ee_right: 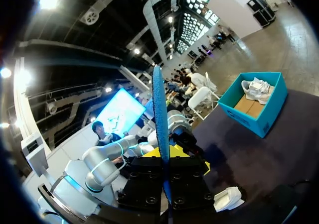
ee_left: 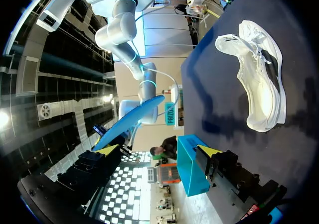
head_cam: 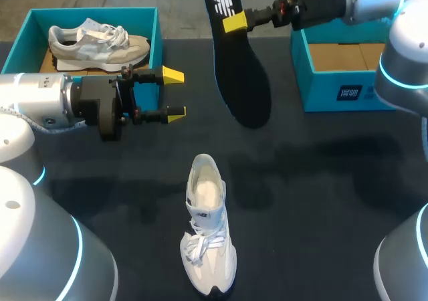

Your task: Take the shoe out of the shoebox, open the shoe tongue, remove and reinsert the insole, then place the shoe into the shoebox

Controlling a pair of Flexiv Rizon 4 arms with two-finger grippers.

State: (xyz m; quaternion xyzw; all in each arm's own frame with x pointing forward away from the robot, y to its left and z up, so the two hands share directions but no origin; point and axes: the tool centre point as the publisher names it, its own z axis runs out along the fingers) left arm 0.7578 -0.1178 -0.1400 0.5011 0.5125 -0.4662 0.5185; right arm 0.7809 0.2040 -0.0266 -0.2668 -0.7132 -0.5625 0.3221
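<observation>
Shoe: the shoe (head_cam: 208, 237) lies on the black table (head_cam: 314, 180), out of either box, toe toward the robot and heel opening toward the far side. Whether anything lies inside it is hard to make out.
Insole: the dark insole (head_cam: 237, 67) hangs in the air above the table's far middle, well apart from the shoe. The right gripper holds it near its upper end.
Right gripper: the right gripper (head_cam: 234, 23) has its yellow tips pinched on the insole. In the right wrist view the insole (ee_right: 159, 129) shows edge-on and covers the gap between the fingers.
Left gripper: the left gripper (head_cam: 174, 95) hangs over the table, jaws wide with nothing between them, beside the left box and pointing toward the insole.
Left box: the teal left box (head_cam: 159, 30) at the far left corner holds a second shoe (head_cam: 97, 43) lying on its side.
Right box: the right box (head_cam: 334, 87) shows bare cardboard inside. The right arm covers its far edge.
Cut off: the robot's white shoulders cover the table's near corners.
Right wrist view: the shoe (ee_right: 229, 198) shows only partly past the gripper's body.
</observation>
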